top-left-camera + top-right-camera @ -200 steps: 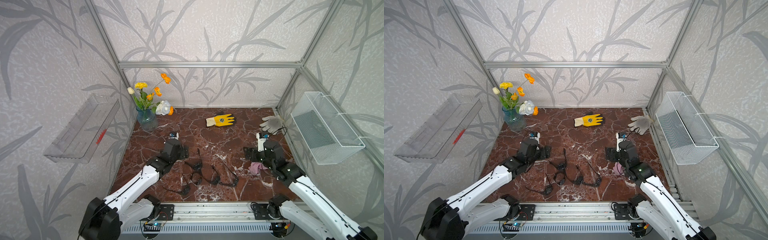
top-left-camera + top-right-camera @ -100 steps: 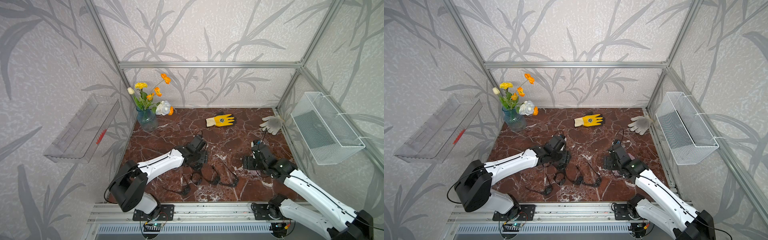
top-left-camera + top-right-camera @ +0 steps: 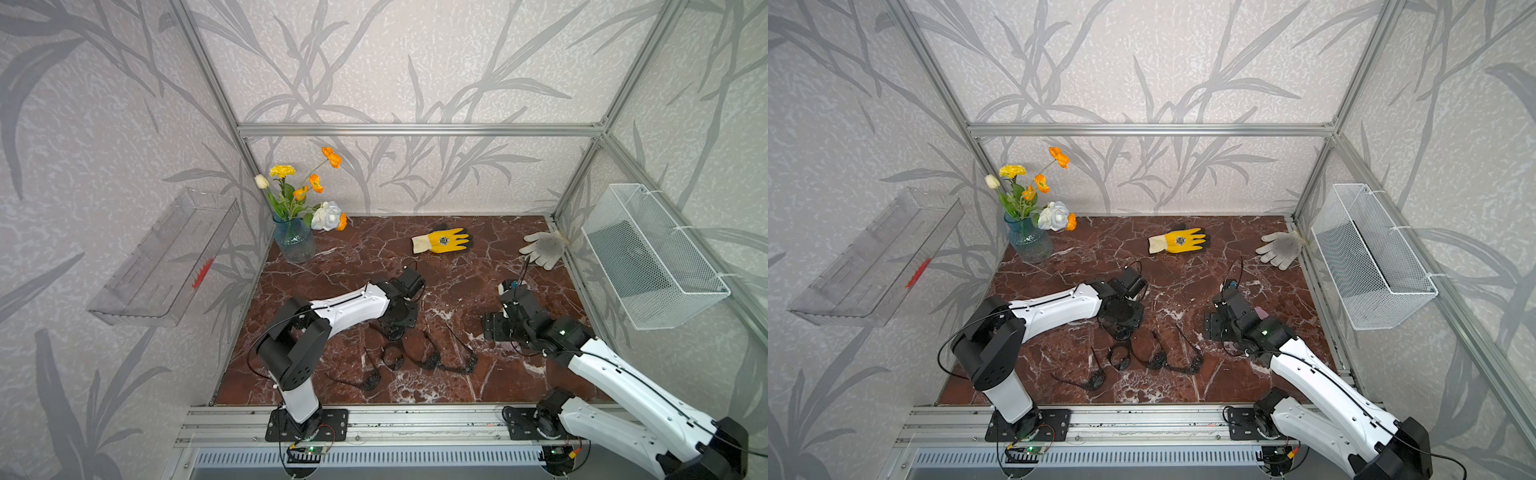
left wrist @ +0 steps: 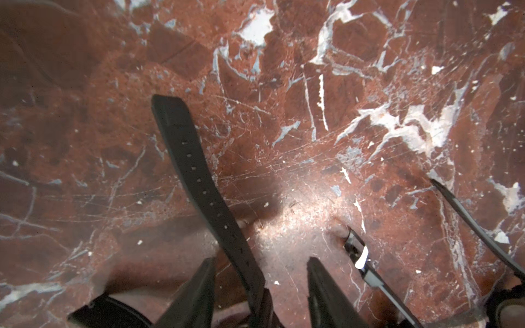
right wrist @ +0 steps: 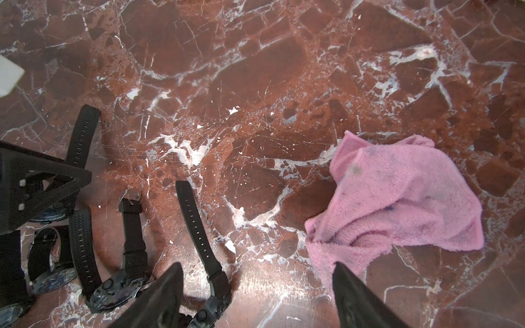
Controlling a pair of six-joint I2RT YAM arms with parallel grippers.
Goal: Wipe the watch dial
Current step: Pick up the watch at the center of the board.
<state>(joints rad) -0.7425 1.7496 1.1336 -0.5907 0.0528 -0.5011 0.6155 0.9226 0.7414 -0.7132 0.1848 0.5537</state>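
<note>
A booth with leaf-patterned walls is closed around a red marble table point(image 3: 457, 390). On the left wall a clear shelf point(image 3: 166, 257) is fixed, and a vase point(image 3: 294, 241) with flowers is set in the back corner. Both are well apart from the work.

The left gripper point(image 4: 260, 259) is lowered to the table in the middle. Its jaws are set partly apart on both sides of the black strap point(image 4: 199, 176) of one watch, and bare marble is seen between the strap and one finger, so nothing is clamped yet. The dial of this watch is hidden under the gripper. Probably the strap is chosen so that the watch can be held steady while its dial is left free for the wiping.

Several other watches point(image 3: 432, 360) are spread just beside it, nearer the front edge. A yellow glove point(image 3: 442, 241) is laid far at the back and is probably not needed.

The right gripper point(image 5: 257, 265) is held well above the table with its jaws wide apart and empty. The pink cloth point(image 5: 397, 196) is crumpled on the marble, and its nearest corner is seen beside one finger. It is judged that the cloth must be picked up first.

A grey glove point(image 3: 542, 247) lies in the back right corner, and a wire basket point(image 3: 652, 266) is hung on the right wall.
</note>
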